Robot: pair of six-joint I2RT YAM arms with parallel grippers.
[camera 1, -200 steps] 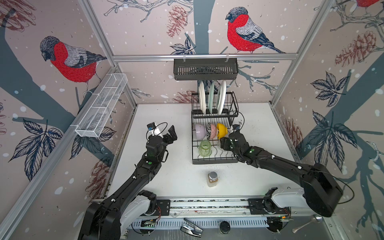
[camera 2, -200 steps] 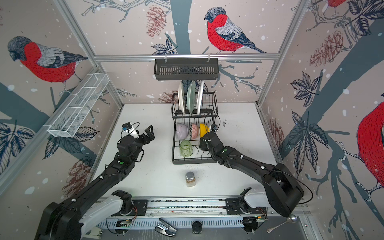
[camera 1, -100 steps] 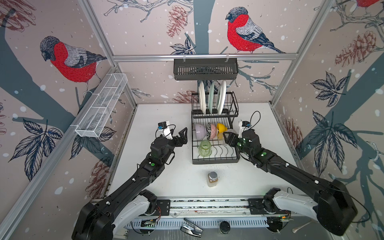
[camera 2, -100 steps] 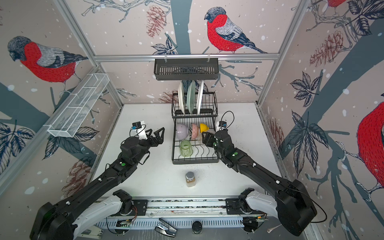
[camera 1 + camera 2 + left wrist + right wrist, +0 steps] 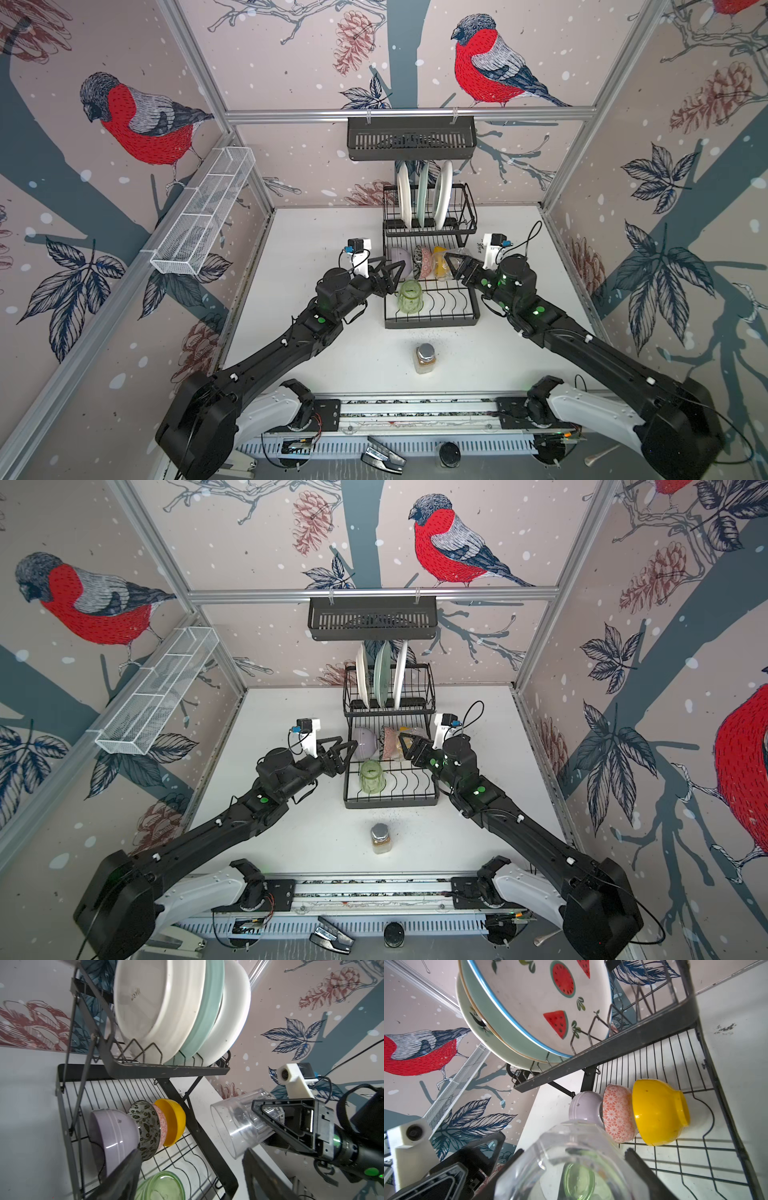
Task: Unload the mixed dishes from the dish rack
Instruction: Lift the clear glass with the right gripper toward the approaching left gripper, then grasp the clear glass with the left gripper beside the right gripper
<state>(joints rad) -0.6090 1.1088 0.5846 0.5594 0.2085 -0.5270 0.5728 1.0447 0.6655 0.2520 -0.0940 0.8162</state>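
The right gripper [image 5: 455, 266] is pinching the clear tumbler [image 5: 234, 1124] near its base end and holds it in the air over the right-hand edge of the lower tier of the dish rack [image 5: 432, 322]. The tumbler lies almost level. Its long axis runs from the gripper in toward the middle of the rack, open mouth leading. That is what I'd watch: to stand it on the worktop [image 5: 324, 232], the wrist would have to swing that axis upright while the arm draws out to the bare surface on its own side.

The left gripper [image 5: 392, 276] sits at the opposite edge of the same tier, jaws spread and holding nothing. In the left wrist view one finger [image 5: 124, 1169] crosses the outer wall of the lilac bowl [image 5: 402, 254]; I can't tell whether it touches. That bowl stands on edge with its mouth toward the left arm. The pink-patterned bowl [image 5: 423, 262] and yellow bowl [image 5: 439, 262] are nested behind it in a row across the tier.

The green tumbler [image 5: 409, 296] stands on the wires just in front of this gripper. Both it and the lilac bowl lie nearer the left arm, and I can't say which one it is after.

The plates [image 5: 423, 195] stand upright in the raised tier at the back, well away from both grippers.
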